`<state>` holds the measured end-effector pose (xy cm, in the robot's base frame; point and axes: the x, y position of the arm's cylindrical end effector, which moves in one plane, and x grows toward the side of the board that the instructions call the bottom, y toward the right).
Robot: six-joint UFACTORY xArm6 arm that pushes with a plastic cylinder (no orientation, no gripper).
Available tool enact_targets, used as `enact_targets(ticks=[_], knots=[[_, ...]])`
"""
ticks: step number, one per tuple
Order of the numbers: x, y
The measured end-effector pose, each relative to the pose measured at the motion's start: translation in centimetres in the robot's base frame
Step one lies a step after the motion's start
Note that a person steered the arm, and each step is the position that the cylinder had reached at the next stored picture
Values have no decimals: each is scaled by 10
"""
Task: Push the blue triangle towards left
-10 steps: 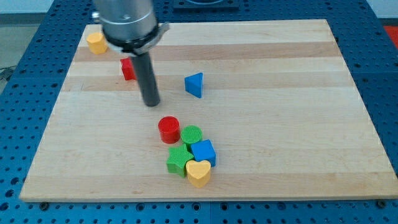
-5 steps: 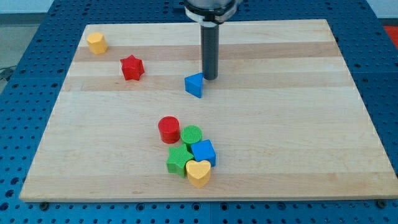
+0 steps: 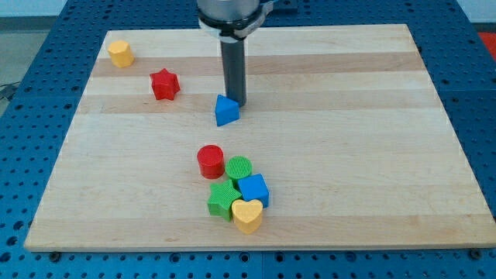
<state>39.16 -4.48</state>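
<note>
The blue triangle (image 3: 225, 111) lies near the middle of the wooden board (image 3: 349, 147), a little toward the view's top. My tip (image 3: 235, 103) stands right at its upper right side, touching or almost touching it. The dark rod rises from there to the arm's body at the view's top.
A red star (image 3: 164, 84) and a yellow block (image 3: 120, 53) lie at the upper left. Below the triangle sits a cluster: a red cylinder (image 3: 210, 161), a green cylinder (image 3: 239, 168), a blue cube (image 3: 253, 189), a green block (image 3: 222, 201) and a yellow heart (image 3: 247, 215).
My tip swung from the left of the triangle round to its right side, then moved left. The blue triangle has shifted a little to the left and turned.
</note>
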Motion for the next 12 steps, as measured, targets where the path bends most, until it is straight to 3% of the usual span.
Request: enact_targets(ticks=[2,3,5,9,12], knots=[[11,-10],[13,41],[25,52],[76,-7],[34,-16]])
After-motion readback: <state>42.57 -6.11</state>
